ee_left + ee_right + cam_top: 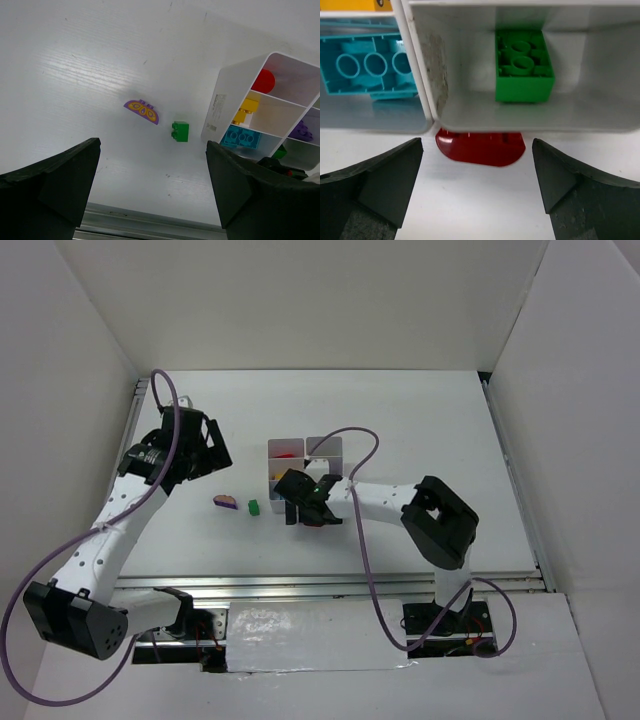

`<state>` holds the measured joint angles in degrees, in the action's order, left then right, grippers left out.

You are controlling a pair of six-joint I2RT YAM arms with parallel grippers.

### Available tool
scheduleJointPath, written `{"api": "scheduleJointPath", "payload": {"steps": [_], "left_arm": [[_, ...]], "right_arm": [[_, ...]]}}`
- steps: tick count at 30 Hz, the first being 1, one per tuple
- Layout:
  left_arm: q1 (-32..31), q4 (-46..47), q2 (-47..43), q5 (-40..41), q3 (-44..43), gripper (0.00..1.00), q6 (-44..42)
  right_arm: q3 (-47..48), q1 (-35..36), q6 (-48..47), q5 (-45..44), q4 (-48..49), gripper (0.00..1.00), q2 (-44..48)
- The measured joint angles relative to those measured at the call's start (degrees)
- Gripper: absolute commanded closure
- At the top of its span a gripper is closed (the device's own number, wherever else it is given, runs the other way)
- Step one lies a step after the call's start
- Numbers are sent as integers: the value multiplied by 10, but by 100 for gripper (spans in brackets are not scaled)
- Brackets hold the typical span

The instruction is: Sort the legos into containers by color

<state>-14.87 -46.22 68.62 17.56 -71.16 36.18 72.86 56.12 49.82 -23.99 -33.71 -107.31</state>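
We see our right gripper (pixel 477 145) wide open, holding nothing, red lego (pixel 480 150) on the table between its fingers, tray (pixel 432 75) just ahead holding green lego (pixel 524 67) and teal lego (pixel 367 65), left gripper (pixel 152 150) wide open, empty, purple lego (pixel 141 111) and loose green lego (pixel 180 131) ahead of it.

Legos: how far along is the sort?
Done: the containers hold a red brick, yellow brick, teal brick, purple brick and green brick.
In hand: nothing. The right gripper is open over a red piece beside the containers' wall; the left gripper is open.
Left: that red piece, a purple half-round piece and a loose green brick on the table.
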Motion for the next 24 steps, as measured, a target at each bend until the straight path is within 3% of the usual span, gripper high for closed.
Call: {"api": "scheduleJointPath", "payload": {"steps": [7, 12, 15, 16, 18, 24], "left_arm": [[0, 4, -3, -9, 12, 1, -2], [0, 11, -3, -17, 16, 1, -2], [0, 13, -3, -21, 19, 1, -2], [0, 13, -3, -23, 19, 0, -2], [0, 13, -3, -24, 20, 0, -2], [0, 13, -3, -16, 20, 0, -12]], "right_arm": [[1, 0, -3, -7, 23, 9, -33], [-6, -1, 0, -22, 30, 24, -33], [-9, -1, 0, -30, 35, 44, -32], [-9, -1, 2, -32, 36, 57, -32], [-9, -1, 1, -35, 36, 65, -32], [-25, 0, 2, -36, 20, 66, 5]]}}
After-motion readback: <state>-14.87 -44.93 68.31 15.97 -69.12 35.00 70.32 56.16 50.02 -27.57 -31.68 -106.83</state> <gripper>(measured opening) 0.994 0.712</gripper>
